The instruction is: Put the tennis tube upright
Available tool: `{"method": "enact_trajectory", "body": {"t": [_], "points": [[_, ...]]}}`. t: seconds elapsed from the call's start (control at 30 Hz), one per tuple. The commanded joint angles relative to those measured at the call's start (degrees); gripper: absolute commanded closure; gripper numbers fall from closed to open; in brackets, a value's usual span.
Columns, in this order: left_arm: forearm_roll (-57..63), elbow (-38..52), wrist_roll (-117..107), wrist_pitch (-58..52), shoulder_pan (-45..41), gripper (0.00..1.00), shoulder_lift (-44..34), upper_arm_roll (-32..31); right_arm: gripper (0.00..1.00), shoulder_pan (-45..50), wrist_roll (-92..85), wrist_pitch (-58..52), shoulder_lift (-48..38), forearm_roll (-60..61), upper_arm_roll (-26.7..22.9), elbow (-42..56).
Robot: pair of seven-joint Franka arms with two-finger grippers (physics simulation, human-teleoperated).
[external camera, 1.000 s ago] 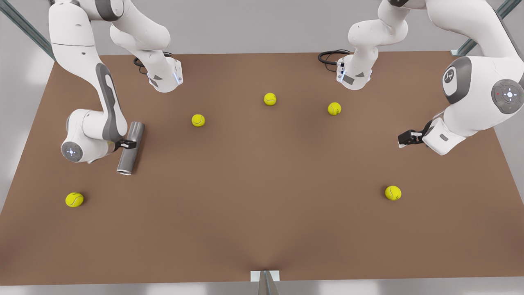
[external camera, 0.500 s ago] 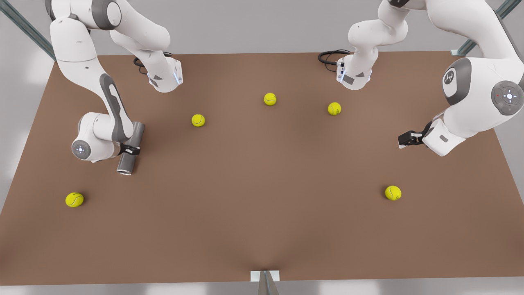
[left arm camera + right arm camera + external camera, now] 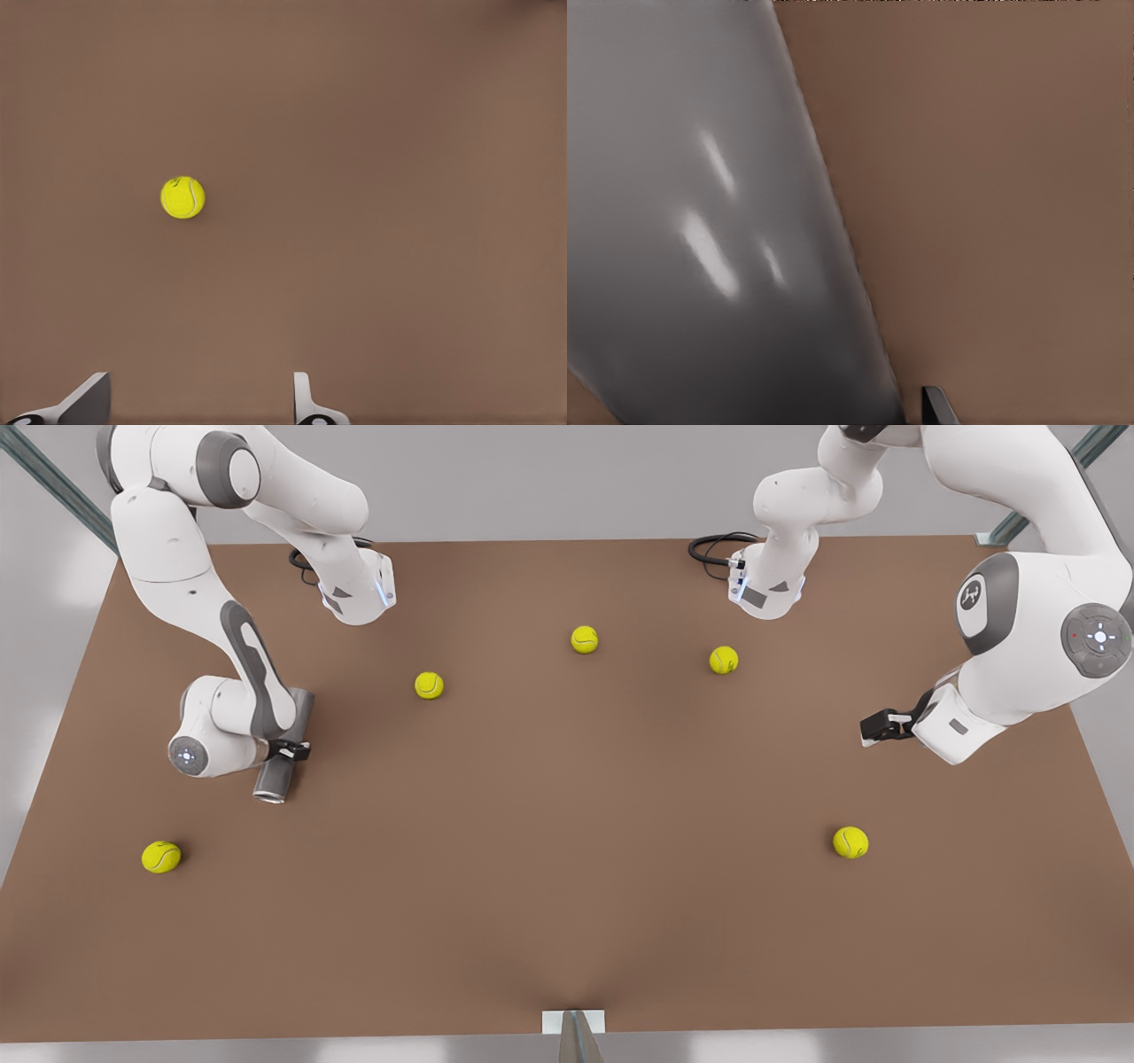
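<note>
The tennis tube (image 3: 280,755) lies flat on the brown table (image 3: 567,921) toward the front view's left, long axis running roughly near-to-far, with its lighter silvery rim at the near end. It is not upright.

The right gripper (image 3: 290,750) sits over the tube about midway along its length. In the right wrist view the gray cylinder (image 3: 709,230) is very close and 1 dark fingertip (image 3: 937,407) shows just beside it, on the table side. Whether the fingers press on the tube or merely straddle it cannot be told.

The left gripper (image 3: 873,730) hangs above the table on the front view's right, well apart from the tube; this arm waits. In the left wrist view its 2 fingertips (image 3: 89,403) stand spread apart with bare table between them, holding nothing. 1 yellow tennis ball (image 3: 182,197) lies on the table in that view, away from the fingers.

5 tennis balls rest on the table in the front view: 1 near the tube's rim end (image 3: 161,856), 3 in the far middle, 1 at near right (image 3: 850,841).
</note>
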Motion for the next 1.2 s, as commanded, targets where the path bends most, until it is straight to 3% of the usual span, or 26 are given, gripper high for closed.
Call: {"method": "enact_trajectory", "body": {"t": [0.0, 0.37, 0.43, 0.47, 0.5, 0.73, 0.83, 0.9, 0.97, 1.07, 1.17], "points": [[0.03, 0.03, -0.31, -0.15, 0.02, 0.00, -0.01, -0.04, 0.00, -0.21, -0.39, 0.16, -0.03, 0.08, 0.01, 0.07], [0.03, 0.03, -0.48, -0.85, 0.02, 0.00, 0.26, -0.04, 0.00, -0.74, -0.39, -0.02, 1.12, 0.08, 0.01, 0.07], [0.03, 0.03, -0.39, -0.85, 0.02, 0.00, 0.26, -0.04, 0.18, -0.65, -0.39, -0.28, 1.03, 0.08, 0.01, 0.24], [0.03, 0.03, -0.39, -0.85, 0.10, 0.00, 0.26, -0.04, 0.20, -0.65, -0.31, -0.37, 1.03, 0.08, 0.01, 0.24], [0.03, 0.03, -0.48, -1.03, 0.02, 0.00, 0.26, -0.04, 0.28, -0.65, -0.39, -0.46, 1.03, 0.08, 0.01, 0.33], [0.03, 0.11, -0.39, -1.12, 0.10, 0.00, 0.26, -0.04, 0.28, 3.48, -1.62, -7.13, 0.24, 0.17, 0.01, 6.21], [0.03, 0.11, -0.39, -1.20, 0.10, 0.00, 0.17, -0.04, 0.29, 13.67, -10.85, -13.99, 0.41, 0.87, 0.10, 17.64], [0.03, 0.11, -0.48, -1.20, 0.10, 0.00, 0.17, -0.04, 0.29, 26.76, -11.47, -21.11, 1.81, 3.06, 0.10, 30.20], [0.03, 0.11, -0.48, -1.12, 0.19, 0.00, 0.17, -0.13, 0.29, 36.17, -13.31, -22.78, 9.11, 6.41, 0.10, 41.81], [0.03, 0.11, -0.48, -1.20, 0.19, 0.00, 0.26, -0.13, 0.29, 50.67, -15.95, -20.68, 17.63, 7.81, 0.10, 53.24], [0.03, 0.11, -0.48, -1.12, 0.19, 0.00, 0.35, -0.13, 0.29, 62.10, -17.79, -8.46, 21.86, 7.64, -0.08, 55.88]]}}
